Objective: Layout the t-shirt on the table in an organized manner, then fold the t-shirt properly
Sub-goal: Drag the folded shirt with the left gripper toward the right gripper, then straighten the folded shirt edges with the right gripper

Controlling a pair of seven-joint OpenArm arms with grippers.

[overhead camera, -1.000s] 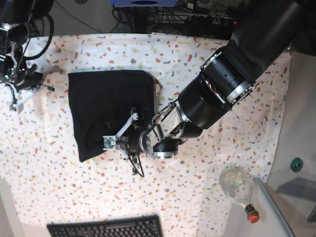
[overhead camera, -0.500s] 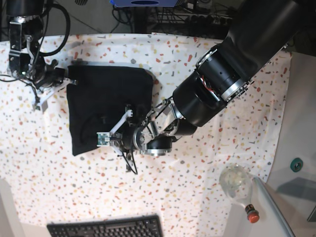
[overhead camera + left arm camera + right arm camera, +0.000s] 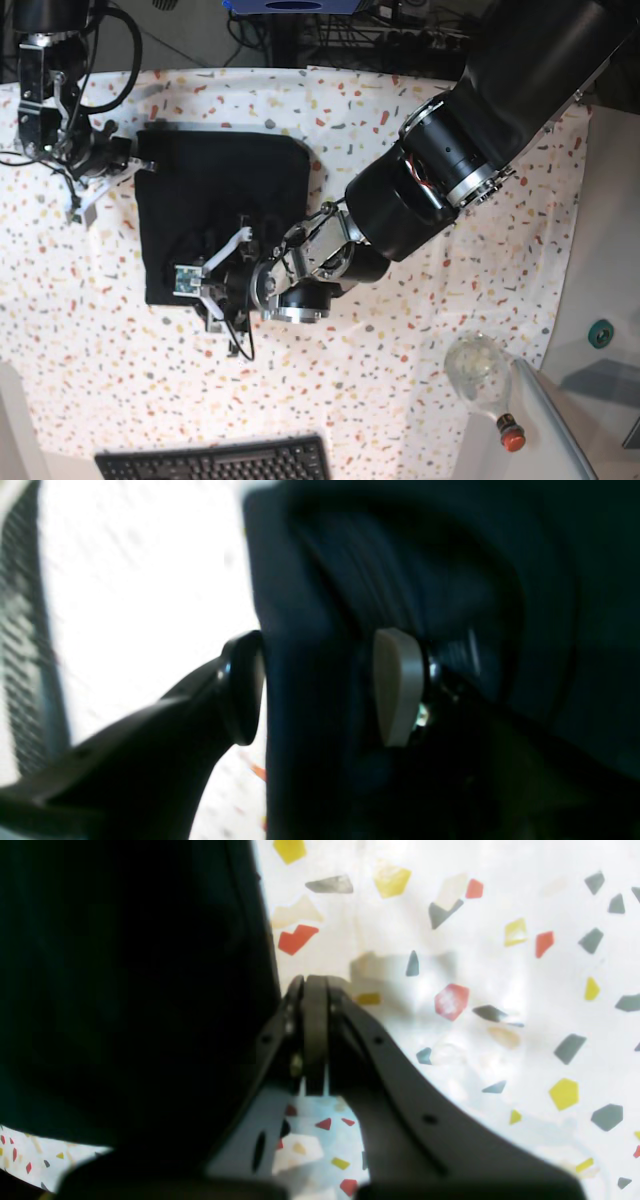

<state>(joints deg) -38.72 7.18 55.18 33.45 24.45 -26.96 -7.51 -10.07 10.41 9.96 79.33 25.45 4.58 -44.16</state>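
The black t-shirt (image 3: 225,185) lies folded into a rough rectangle on the left half of the speckled table (image 3: 390,105). My left gripper (image 3: 200,298) sits at the shirt's lower edge. In the left wrist view its jaws (image 3: 320,685) stand apart with a fold of the t-shirt (image 3: 310,605) between them, and the pale pad (image 3: 397,685) is over the cloth. My right gripper (image 3: 143,163) is at the shirt's upper left corner. Its fingertips (image 3: 315,985) are pressed together beside the t-shirt (image 3: 125,990) edge on the table (image 3: 500,990), with no cloth showing between them.
A black keyboard (image 3: 215,462) lies at the front edge. A clear glass bottle (image 3: 480,372) with a red cap (image 3: 512,433) rests at the front right, beside a grey board. The left arm's thick body (image 3: 440,170) spans the table's middle right. Cables hang behind the far edge.
The left gripper's jaws have opened around the cloth, and it has shifted a little to the left and forward. The right arm came to the shirt's corner a second ago and has stayed there.
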